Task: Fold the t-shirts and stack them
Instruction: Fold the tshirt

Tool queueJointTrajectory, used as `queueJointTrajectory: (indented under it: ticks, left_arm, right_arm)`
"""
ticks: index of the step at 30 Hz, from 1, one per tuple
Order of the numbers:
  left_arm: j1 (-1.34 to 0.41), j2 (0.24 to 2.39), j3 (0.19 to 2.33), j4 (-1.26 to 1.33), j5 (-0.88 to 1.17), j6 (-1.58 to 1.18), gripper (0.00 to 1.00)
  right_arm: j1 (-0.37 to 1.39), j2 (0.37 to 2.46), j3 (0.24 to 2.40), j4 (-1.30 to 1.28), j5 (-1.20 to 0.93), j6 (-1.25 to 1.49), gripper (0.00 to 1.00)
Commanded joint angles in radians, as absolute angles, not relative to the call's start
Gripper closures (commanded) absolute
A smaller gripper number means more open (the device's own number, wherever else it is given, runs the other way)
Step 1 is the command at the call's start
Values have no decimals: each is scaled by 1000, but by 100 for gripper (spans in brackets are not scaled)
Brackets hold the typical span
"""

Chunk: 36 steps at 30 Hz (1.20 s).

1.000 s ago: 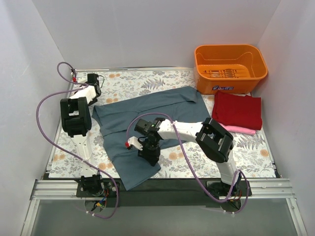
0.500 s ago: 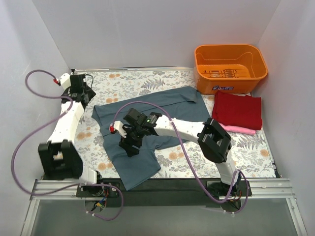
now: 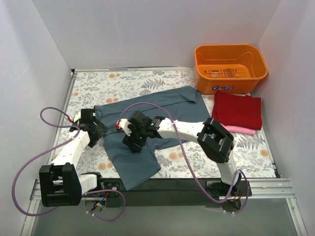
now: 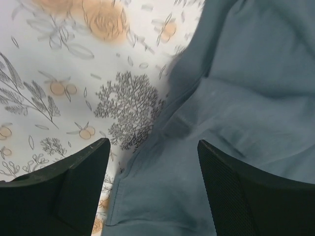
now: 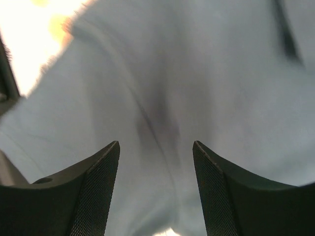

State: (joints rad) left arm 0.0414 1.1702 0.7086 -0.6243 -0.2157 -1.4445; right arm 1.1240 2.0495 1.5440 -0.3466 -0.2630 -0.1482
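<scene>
The slate blue-grey t-shirt [image 3: 147, 118] lies partly folded across the middle of the table. My left gripper [image 3: 102, 129] is open and low over its left edge; the left wrist view shows the shirt's hem [image 4: 147, 162] between the jaws. My right gripper [image 3: 132, 143] is open over the shirt's left part; the right wrist view shows only blue-grey cloth [image 5: 162, 98] with a crease between the jaws. The dark red t-shirt [image 3: 237, 110] lies folded at the right, on top of the pink t-shirt [image 3: 240, 130], of which only an edge shows.
An orange plastic basket [image 3: 230, 68] stands at the back right corner. The table has a floral cover [image 3: 128, 81]. White walls close in the left, back and right sides. Purple cables loop from both arms.
My left arm has swung from the far left corner down to the shirt's left edge. My right gripper has moved left across the shirt and a little farther back.
</scene>
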Motion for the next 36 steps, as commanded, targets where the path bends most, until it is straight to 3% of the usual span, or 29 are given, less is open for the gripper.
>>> queueJointTrajectory:
  ticks: [1,7,10,12,17,26,32,36]
  left_arm:
    - [14,1138,666,-632,-184,-1529,34]
    - [-81,1215,637,-612,-244,-1558,34]
    - [-130,1275,647,-612,-287,-1578,41]
    - [-159,1314,675,-633,-324,-1601,52]
    - [-320,1359,799,-773,-486,-1661,62]
    - [-600,1506,997,-1112,-764,-1881,57]
    - [-598,1442,916,-1121,-755,-1954,45]
    - [-517,1335,868,-993,-695,-1808,43]
  right_arm:
    - [1054,1901,1427,-292,-190,-75,42]
    - [933,1770,1249,-235,-206,-28,42]
    - [901,1718,1174,-203,-213,-18,43]
    - [881,1689,1132,-187,-222,-14,42]
    - [851,1660,1086,-152,-247,-6,42]
    - [815,1644,1057,-133,-276,-6,42]
    - [792,1603,1028,-135,-278,-6,43]
    - [779,1586,1003,-137,-291,-11,43]
